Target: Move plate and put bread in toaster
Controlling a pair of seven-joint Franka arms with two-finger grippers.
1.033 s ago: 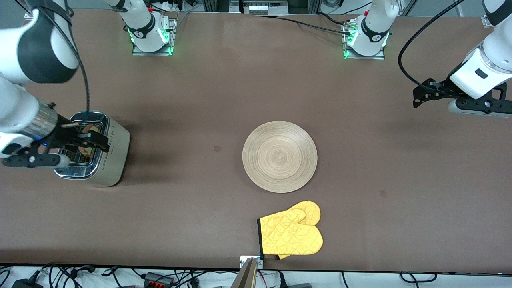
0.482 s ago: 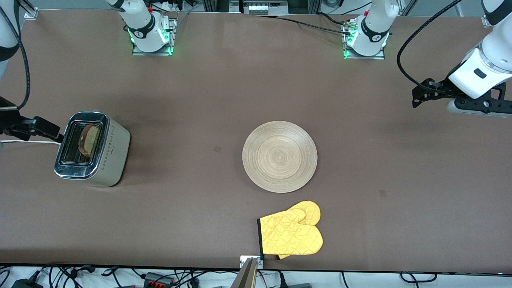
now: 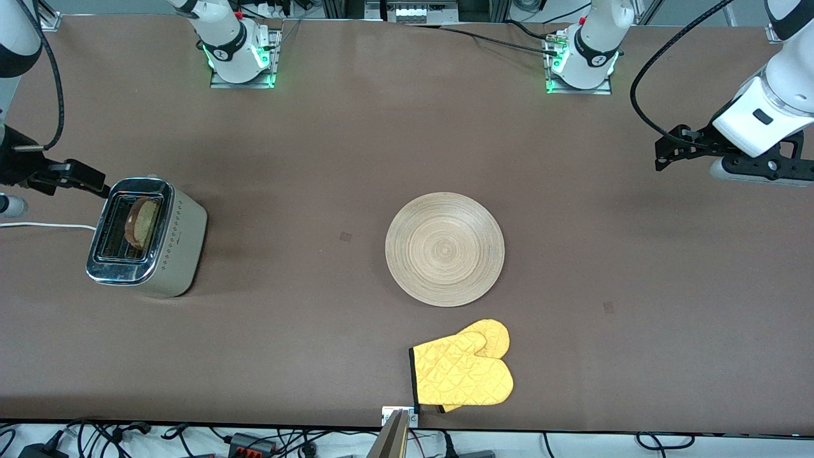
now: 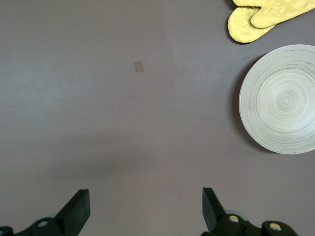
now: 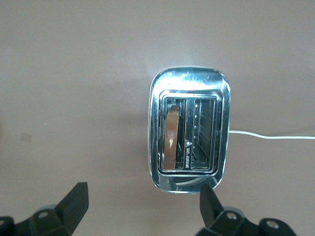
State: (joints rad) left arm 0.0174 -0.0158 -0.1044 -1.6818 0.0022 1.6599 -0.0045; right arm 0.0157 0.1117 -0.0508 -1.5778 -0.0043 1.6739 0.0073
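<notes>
The plate [image 3: 444, 249], a broad round wooden disc, lies bare at mid-table, well apart from the toaster [image 3: 147, 236], which stands toward the right arm's end of the table. A yellow oven mitt [image 3: 463, 373] lies just beside the plate, nearer the front camera. The bread [image 3: 140, 222] stands on edge in one toaster slot, its top poking above the rim.

Likely risks: the slice sits slightly tilted and proud, so it might not be fully seated, and a low sweep by either arm could clip the plate or toaster.

The right gripper [image 5: 141, 209] hangs with jaws spread wide and empty just beside the toaster, above the table. The left gripper [image 4: 145, 212], likewise released and empty, waits over bare table, well apart from the plate.
</notes>
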